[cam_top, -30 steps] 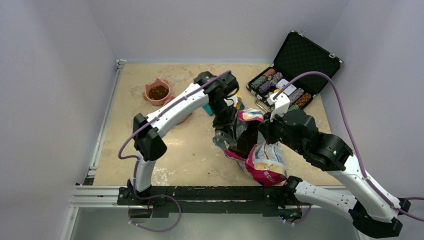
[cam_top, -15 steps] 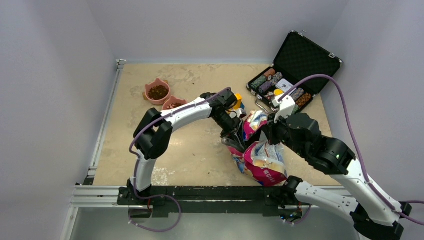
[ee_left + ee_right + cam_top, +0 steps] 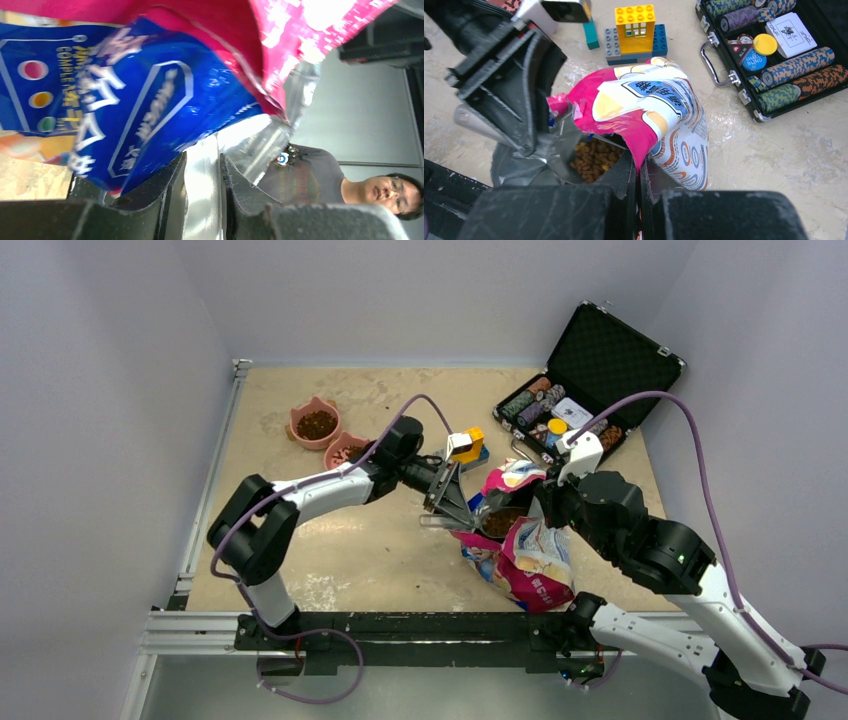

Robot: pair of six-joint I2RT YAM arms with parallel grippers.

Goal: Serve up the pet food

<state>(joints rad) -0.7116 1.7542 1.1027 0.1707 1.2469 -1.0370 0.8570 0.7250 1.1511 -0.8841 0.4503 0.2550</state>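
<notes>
Beige table (image 3: 330,550): left tool (image 3: 200,185) grips a clear scoop in the bag and right tool (image 3: 640,172) pinches the rim of the bag (image 3: 649,110), baring kibble (image 3: 591,157). Pouring toward the ten-o'clock bowl (image 3: 316,424) likely comes next.

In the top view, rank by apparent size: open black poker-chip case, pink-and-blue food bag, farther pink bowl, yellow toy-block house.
1. open black poker-chip case
2. pink-and-blue food bag, partly covered
3. farther pink bowl
4. yellow toy-block house
</notes>
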